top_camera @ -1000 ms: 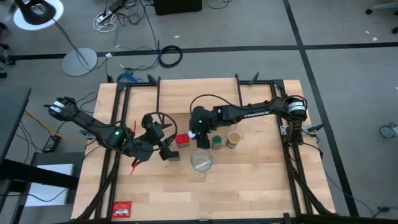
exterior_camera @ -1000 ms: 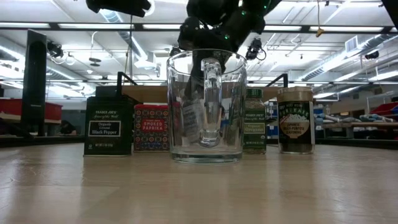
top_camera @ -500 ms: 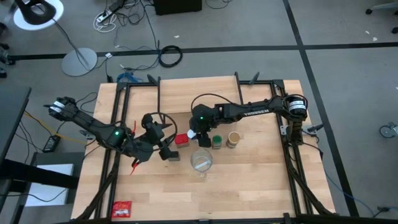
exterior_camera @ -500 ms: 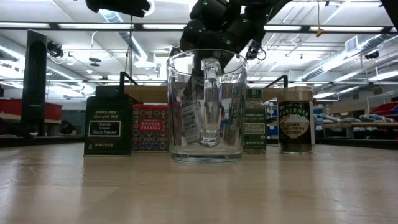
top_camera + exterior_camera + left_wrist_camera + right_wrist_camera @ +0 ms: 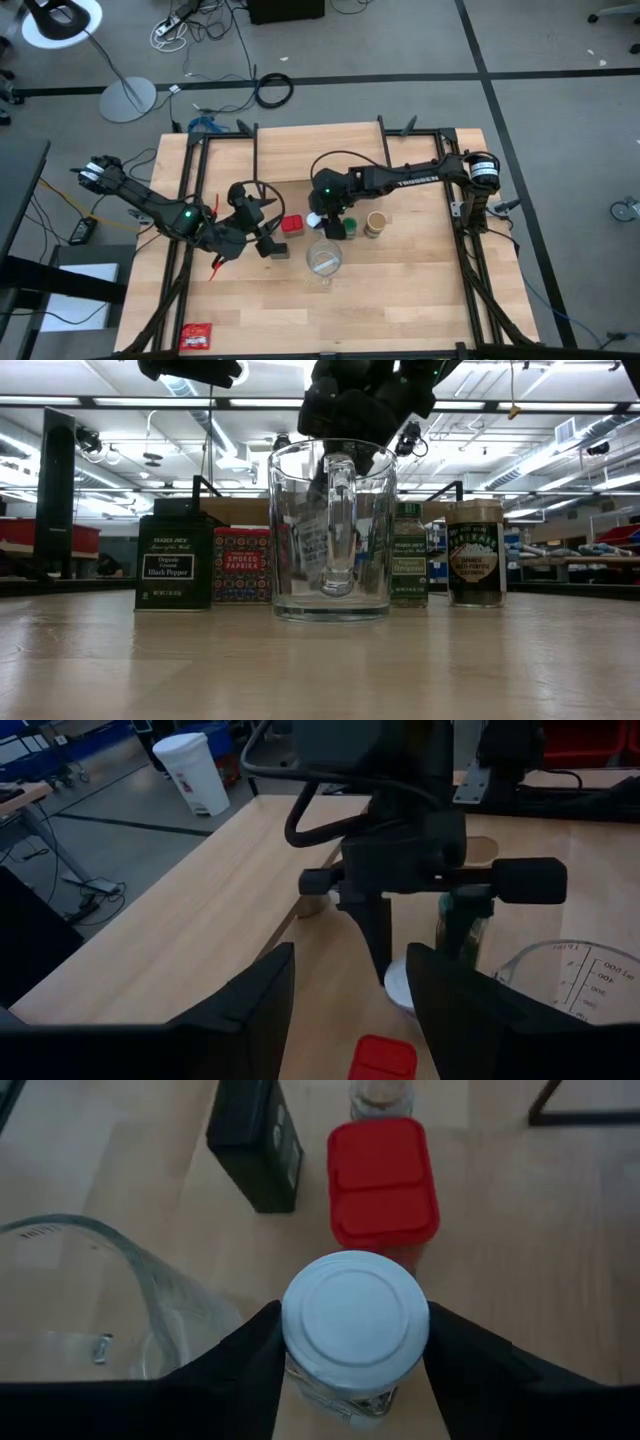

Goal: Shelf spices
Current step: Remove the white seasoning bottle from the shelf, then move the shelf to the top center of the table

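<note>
Bright, even light falls from long ceiling strips high behind the glass jug, and its wall shows pale glare and bends what stands behind it. Shadows on the table near the jug are soft and short. In the wrist views the nearest dark fingers are blurred.

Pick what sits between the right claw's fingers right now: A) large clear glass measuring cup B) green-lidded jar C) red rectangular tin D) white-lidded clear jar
D: in the right wrist view the white-lidded clear jar sits between the right claw's two dark fingers, while the red rectangular tin stands beyond it, clear of the fingers.
</note>
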`<move>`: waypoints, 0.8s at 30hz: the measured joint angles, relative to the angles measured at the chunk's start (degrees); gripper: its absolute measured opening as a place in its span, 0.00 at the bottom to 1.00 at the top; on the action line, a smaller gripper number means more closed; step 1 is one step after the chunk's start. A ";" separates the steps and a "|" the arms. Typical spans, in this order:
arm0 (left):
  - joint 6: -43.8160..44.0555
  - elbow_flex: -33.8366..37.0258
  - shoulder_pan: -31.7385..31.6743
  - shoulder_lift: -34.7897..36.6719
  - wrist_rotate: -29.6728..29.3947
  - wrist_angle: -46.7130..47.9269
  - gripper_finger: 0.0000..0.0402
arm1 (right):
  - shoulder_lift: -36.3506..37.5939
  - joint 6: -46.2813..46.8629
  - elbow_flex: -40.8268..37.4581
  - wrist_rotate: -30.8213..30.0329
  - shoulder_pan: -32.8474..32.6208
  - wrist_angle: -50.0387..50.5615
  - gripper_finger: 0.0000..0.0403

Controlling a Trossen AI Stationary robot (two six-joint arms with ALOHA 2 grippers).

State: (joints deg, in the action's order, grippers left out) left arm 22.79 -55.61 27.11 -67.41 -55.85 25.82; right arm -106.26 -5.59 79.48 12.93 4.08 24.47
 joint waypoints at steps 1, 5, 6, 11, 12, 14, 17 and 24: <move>0.00 0.00 0.00 0.01 0.00 0.00 0.49 | -0.02 0.20 0.00 0.00 0.04 0.08 0.56; 0.02 0.00 0.00 -0.01 -0.01 -0.14 0.49 | 0.00 0.53 0.09 0.21 0.02 -0.32 0.65; 0.02 0.00 0.00 -0.01 -0.01 -0.18 0.49 | -0.01 0.54 0.09 0.30 0.00 -0.16 0.66; 0.11 0.00 0.00 -0.01 -0.02 -0.24 0.49 | 0.00 0.56 0.09 0.33 -0.59 -0.16 0.64; 0.13 0.00 0.00 -0.01 -0.04 -0.24 0.49 | 0.12 0.55 0.09 0.33 -0.72 -0.16 0.63; 0.02 0.00 0.00 -0.01 -0.56 -0.44 0.49 | 0.66 0.53 0.09 0.20 -0.97 -0.27 0.61; -1.70 0.00 -0.08 -0.01 -2.32 -1.93 0.49 | 1.96 0.50 0.66 -1.20 -1.19 -0.03 0.60; -10.83 0.00 -0.11 -0.01 -5.25 -9.48 0.49 | 7.41 -1.92 2.49 -6.08 -1.86 0.14 0.59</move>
State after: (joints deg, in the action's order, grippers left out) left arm 11.96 -55.61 27.00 -67.42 -61.11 16.35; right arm -98.85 -7.51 81.97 6.85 2.23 24.61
